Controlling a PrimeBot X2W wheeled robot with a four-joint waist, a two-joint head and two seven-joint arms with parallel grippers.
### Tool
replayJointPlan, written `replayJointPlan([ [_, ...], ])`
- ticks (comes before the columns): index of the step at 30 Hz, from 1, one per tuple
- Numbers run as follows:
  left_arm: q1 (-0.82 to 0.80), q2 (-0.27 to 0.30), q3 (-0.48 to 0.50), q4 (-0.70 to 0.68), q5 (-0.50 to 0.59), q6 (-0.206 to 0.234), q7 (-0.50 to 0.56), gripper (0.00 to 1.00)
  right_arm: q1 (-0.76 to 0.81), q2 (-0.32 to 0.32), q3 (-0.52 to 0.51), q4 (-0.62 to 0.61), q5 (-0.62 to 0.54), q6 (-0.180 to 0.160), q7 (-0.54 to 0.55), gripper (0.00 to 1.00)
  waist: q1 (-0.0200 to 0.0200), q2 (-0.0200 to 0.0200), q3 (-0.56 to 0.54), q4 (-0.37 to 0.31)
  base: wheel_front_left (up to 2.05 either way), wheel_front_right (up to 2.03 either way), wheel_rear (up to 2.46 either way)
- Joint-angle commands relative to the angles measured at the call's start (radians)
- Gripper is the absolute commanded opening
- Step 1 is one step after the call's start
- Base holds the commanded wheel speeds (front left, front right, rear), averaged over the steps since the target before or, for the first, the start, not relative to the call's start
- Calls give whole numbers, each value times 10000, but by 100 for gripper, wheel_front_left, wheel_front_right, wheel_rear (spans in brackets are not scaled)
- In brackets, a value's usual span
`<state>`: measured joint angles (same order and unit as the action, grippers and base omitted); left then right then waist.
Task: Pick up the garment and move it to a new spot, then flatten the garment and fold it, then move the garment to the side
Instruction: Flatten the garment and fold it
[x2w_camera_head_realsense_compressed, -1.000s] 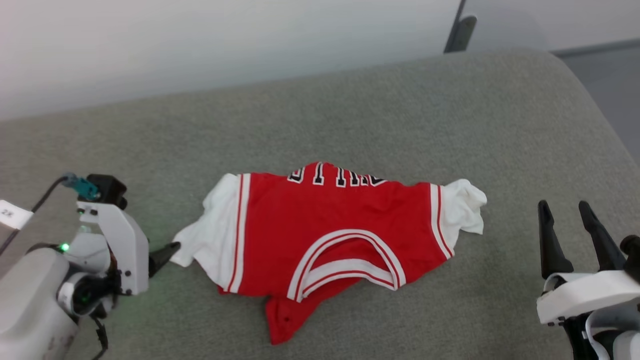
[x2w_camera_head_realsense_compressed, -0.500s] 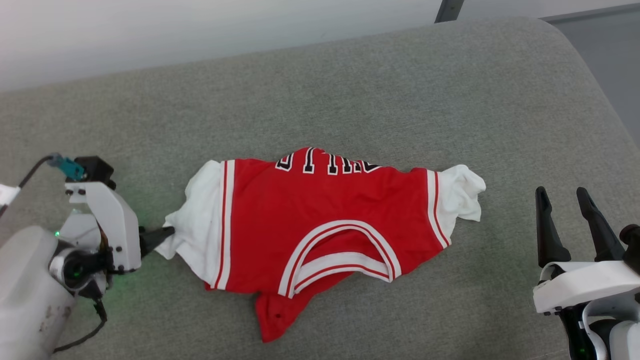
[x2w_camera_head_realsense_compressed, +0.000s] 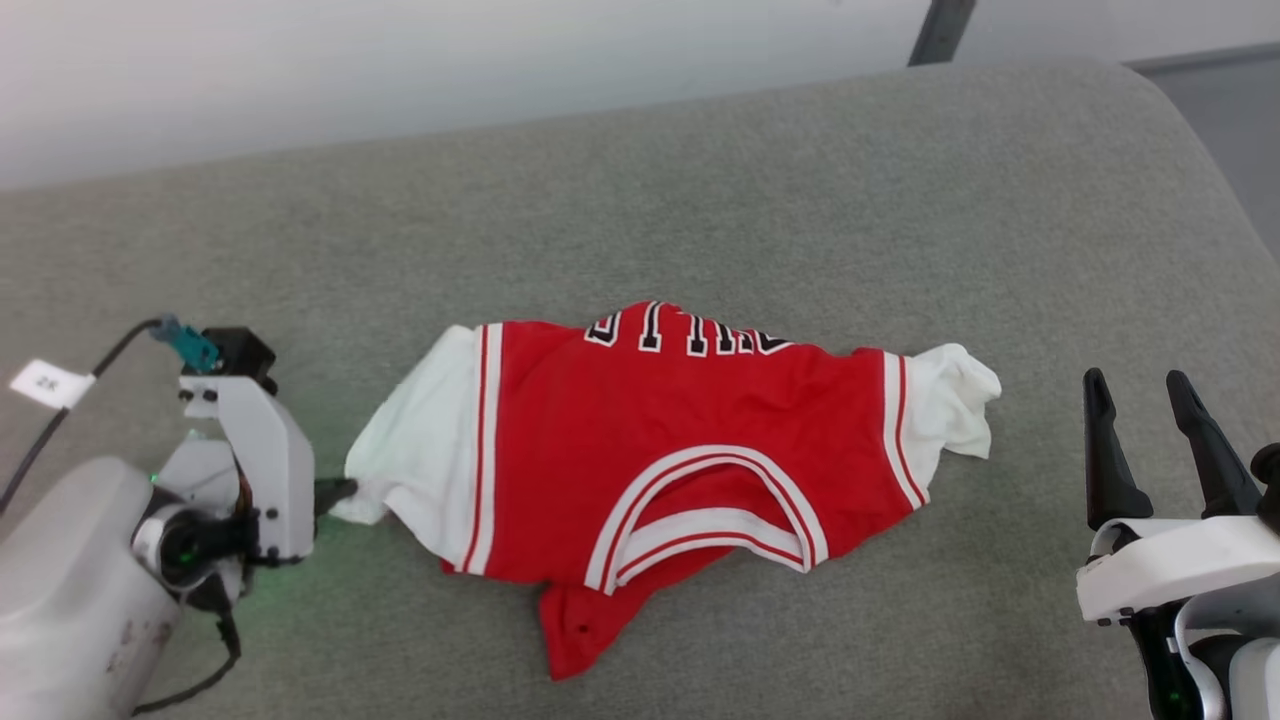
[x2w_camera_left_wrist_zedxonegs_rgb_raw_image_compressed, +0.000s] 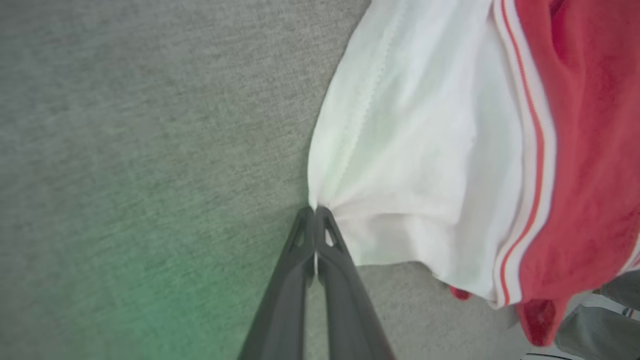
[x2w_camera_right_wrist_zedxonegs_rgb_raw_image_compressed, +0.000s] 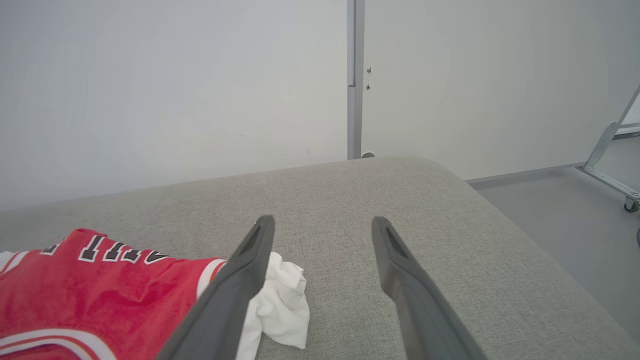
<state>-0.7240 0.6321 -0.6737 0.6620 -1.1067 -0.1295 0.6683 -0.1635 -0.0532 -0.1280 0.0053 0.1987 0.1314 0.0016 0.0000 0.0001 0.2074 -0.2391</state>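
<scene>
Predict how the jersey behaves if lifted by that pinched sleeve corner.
Probably floppy: the garment lies wrinkled, and its white sleeve puckers where the left gripper pinches it. Likely light, so it should drape. The grey cushion looks textured, so dragging may bunch it.

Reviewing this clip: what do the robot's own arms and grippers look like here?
Both grippers have two long, dark, tapered fingers on white angular brackets. The left gripper is mounted on a pale grey forearm with a green light, a black cable, a teal connector and a small white tag. The right gripper has a matching white mount.
</scene>
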Motion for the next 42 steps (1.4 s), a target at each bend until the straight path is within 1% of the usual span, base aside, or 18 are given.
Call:
replayJointPlan([
  [1,327,204,-42,-19,86,15,4,0,120,24,-63,-17,-102,-14,49,100,0,-1,-257,224,0,0,0],
  [4,510,488,34,-233,121,62,-196,0,241,23,-110,-63,-138,-14,150,100,0,-1,-504,416,0,0,0],
  [5,510,488,34,-233,121,62,-196,0,241,23,-110,-63,-138,-14,150,100,0,-1,-504,416,0,0,0],
  [12,1334,1300,257,-815,89,475,-592,0,537,-129,-116,-30,-29,-14,341,100,0,-1,-1040,797,0,0,0],
  [17,2044,1895,338,-1105,203,771,-921,0,712,-211,-106,-30,51,-14,472,100,0,-1,-1326,957,0,0,0],
  [19,2310,2047,366,-1132,153,849,-1031,0,790,-248,-103,-25,49,-14,527,100,0,-1,-1422,994,0,0,0],
  [22,2671,2107,488,-1069,-41,933,-1230,0,846,-270,-94,-25,99,-14,599,100,0,-1,-1541,1020,0,0,0],
  [30,3050,1729,563,-739,-295,1006,-1600,0,867,-337,142,-19,235,-14,746,100,0,-1,-1712,996,0,0,0],
  [32,3003,1654,540,-704,-310,1016,-1566,38,877,-339,210,-52,222,-14,762,100,0,-1,-1741,984,0,0,0],
  [33,2955,1648,519,-700,-291,1030,-1535,79,877,-353,225,-57,239,-14,754,100,0,-1,-1751,981,0,0,0],
  [34,2900,1641,506,-713,-256,1054,-1483,100,875,-372,243,-62,257,-14,738,100,0,-1,-1763,980,0,0,0],
  [42,2437,1762,311,-1101,-72,1202,-899,100,900,-340,307,-239,275,-14,785,100,0,-1,-1763,951,0,0,0],
])
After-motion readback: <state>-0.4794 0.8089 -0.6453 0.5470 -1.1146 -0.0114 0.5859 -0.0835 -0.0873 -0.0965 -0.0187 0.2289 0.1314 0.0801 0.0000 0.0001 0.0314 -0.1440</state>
